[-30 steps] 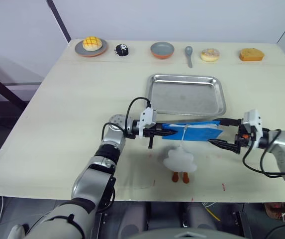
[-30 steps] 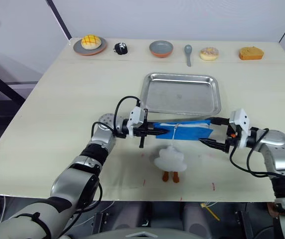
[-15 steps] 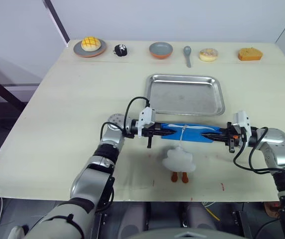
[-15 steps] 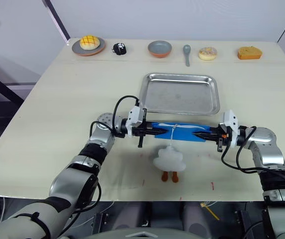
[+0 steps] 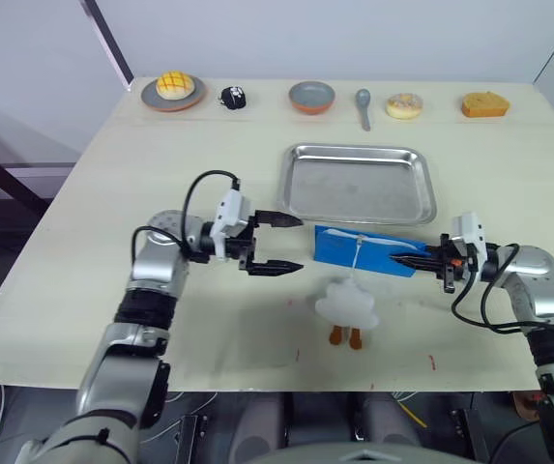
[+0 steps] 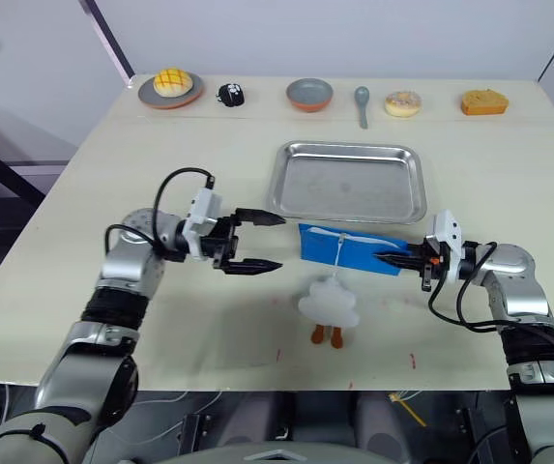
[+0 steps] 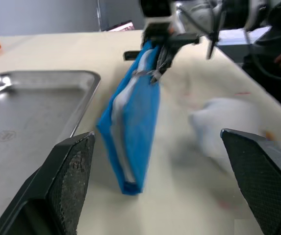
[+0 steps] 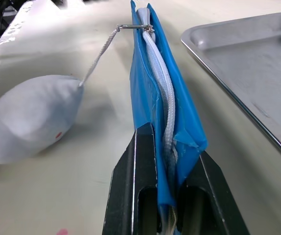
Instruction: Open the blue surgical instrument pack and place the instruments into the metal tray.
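A: Where's the blue surgical instrument pack?
B: On the surface, just before the metal tray, its end pinched by the right pincer.
A: Left pincer?
B: Spread wide, holding nothing, apart from it.

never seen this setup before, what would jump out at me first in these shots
The bright blue surgical instrument pack stands out, pinched at one end by the right end effector just in front of the empty metal tray. A white plush toy hangs from it on a string and rests on the table near the front edge. The left end effector is open, apart from the pack's other end.
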Controlling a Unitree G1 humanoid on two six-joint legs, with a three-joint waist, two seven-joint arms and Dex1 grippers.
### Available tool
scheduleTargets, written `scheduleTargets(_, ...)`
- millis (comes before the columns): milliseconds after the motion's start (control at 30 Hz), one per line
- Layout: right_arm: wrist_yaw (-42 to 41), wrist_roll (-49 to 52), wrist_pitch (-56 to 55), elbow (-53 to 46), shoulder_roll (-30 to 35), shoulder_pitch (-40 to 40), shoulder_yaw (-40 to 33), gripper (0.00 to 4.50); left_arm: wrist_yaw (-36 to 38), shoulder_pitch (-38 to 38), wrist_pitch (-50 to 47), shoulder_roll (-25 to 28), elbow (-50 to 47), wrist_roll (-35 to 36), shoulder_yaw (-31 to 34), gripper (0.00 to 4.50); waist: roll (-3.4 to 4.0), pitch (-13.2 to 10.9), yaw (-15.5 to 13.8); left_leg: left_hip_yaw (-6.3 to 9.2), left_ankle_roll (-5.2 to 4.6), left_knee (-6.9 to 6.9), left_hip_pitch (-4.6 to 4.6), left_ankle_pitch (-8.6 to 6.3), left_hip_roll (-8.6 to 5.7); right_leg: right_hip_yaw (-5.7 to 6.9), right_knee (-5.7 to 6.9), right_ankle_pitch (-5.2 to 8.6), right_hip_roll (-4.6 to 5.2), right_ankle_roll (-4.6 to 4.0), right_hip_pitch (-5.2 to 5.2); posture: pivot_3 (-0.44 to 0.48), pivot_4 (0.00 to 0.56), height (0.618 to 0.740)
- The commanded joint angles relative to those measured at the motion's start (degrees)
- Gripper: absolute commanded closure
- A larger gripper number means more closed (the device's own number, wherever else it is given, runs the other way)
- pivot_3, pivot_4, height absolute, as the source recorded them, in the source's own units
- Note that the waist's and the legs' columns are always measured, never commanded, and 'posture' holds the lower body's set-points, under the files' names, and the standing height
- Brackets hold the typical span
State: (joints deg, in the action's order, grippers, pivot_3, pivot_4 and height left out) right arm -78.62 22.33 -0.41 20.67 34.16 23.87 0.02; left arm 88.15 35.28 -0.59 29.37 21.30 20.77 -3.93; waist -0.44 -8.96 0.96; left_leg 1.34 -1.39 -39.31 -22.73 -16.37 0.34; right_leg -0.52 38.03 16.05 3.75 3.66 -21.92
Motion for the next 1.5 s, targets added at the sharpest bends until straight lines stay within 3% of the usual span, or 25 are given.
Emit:
scheduleTargets(33,-0.87,-0.25,-1.4,0.46,0.48,0.71,-0.65,4.5,1.45,-6.08,-9.14,2.4,-15.52,4.3,-3.23,0.09,0.0,0.0,-0.05,0.0,0.0,0.0,0.0,0.0,0.0,0.0,-0.02,0.0,0.0,0.0,0.0,0.0,0.15,0.74)
scheduleTargets(233,-2.22,-0.32,-1.97,0.25,0.08,0.87,-0.14,4.5,-3.85,-10.71,-10.75,-0.8,-20.45,1.66,-8.49,0.09,0.0,0.0,-0.13,-0.01,-0.01,0.0,0.0,0.0,0.0,-0.02,-0.01,0.0,0.0,0.0,0.01,0.0,0.15,0.74)
scheduleTargets(433,-2.6,-0.65,-2.21,0.6,0.15,1.23,-0.26,4.5,-11.09,-10.14,-7.04,-5.95,-13.84,-5.48,-12.75,0.09,0.02,0.0,-0.18,-0.03,-0.01,0.0,0.01,-0.01,-0.02,-0.04,-0.02,0.0,-0.01,0.0,0.01,0.0,0.15,0.74)
scheduleTargets(567,-2.46,-0.82,-2.4,0.54,0.12,1.19,-0.36,4.5,-12.12,-10.52,-6.49,-7.09,-12.14,-6.98,-14.21,0.09,0.02,0.0,-0.15,-0.04,-0.01,0.01,0.03,-0.01,-0.06,-0.04,-0.01,0.0,-0.02,0.0,0.01,0.0,0.15,0.74)
scheduleTargets(633,-2.42,-0.88,-2.57,0.57,0.13,1.15,-0.41,4.5,-12.32,-10.54,-5.86,-7.25,-11.8,-7.11,-14.34,0.75,0.02,0.01,-0.15,-0.04,-0.01,0.01,0.02,0.0,-0.04,-0.05,-0.02,0.0,-0.01,0.0,0.01,0.0,0.15,0.74)
scheduleTargets(700,-2.43,-0.9,-2.68,0.62,0.16,1.15,-0.45,4.5,-12.32,-10.56,-5.25,-7.4,-11.72,-6.99,-14.2,1.87,0.02,0.0,-0.16,-0.04,-0.01,0.01,0.03,0.0,-0.02,-0.05,-0.02,0.0,-0.01,0.0,0.01,0.0,0.15,0.74)
scheduleTargets(900,-2.57,-1.02,-2.98,0.79,0.19,0.87,-0.39,4.5,-10.94,-11.28,-4.25,-6.62,-14.14,-3.64,-11.64,4.41,0.02,0.0,-0.14,-0.04,-0.01,0.01,0.03,0.0,-0.02,-0.05,-0.02,0.0,0.0,0.0,0.01,0.0,0.15,0.74)
scheduleTargets(1033,-2.84,-1.01,-3.09,0.69,0.23,0.79,-0.35,4.5,-8.86,-11.4,-9.16,-2.68,-21.0,1.96,-8.22,4.46,0.03,0.0,-0.14,-0.02,-0.01,0.01,0.02,0.0,0.02,-0.05,-0.01,0.0,0.01,-0.01,0.0,0.0,0.15,0.74)
scheduleTargets(1167,-3.27,-1.05,-3.56,1.35,0.14,1.06,-0.33,4.5,-5.34,-11.17,-10.79,4.54,-23.73,4.73,-4.14,4.46,0.04,-0.01,-0.14,-0.02,-0.01,0.03,0.02,-0.01,0.02,-0.04,-0.03,0.0,0.01,-0.01,0.0,0.0,0.15,0.74)
scheduleTargets(1300,-3.7,-1.01,-3.94,1.66,0.07,1.04,-0.37,4.5,-3.46,-10.19,-10.16,9.67,-20.37,4.9,-1.04,4.46,0.07,-0.03,-0.11,-0.01,-0.01,0.04,0.03,-0.01,0.02,-0.03,-0.03,0.0,0.0,-0.01,0.0,0.0,0.15,0.74)
scheduleTargets(1500,-4.28,-0.49,-4.14,1.54,0.18,0.61,-0.74,4.5,-2.5,-9.26,-6.27,13.35,-12.47,2.03,0.26,4.46,0.07,-0.03,-0.12,-0.02,-0.01,0.04,0.03,-0.01,-0.01,-0.02,-0.04,0.0,-0.02,-0.01,0.0,0.0,0.15,0.74)
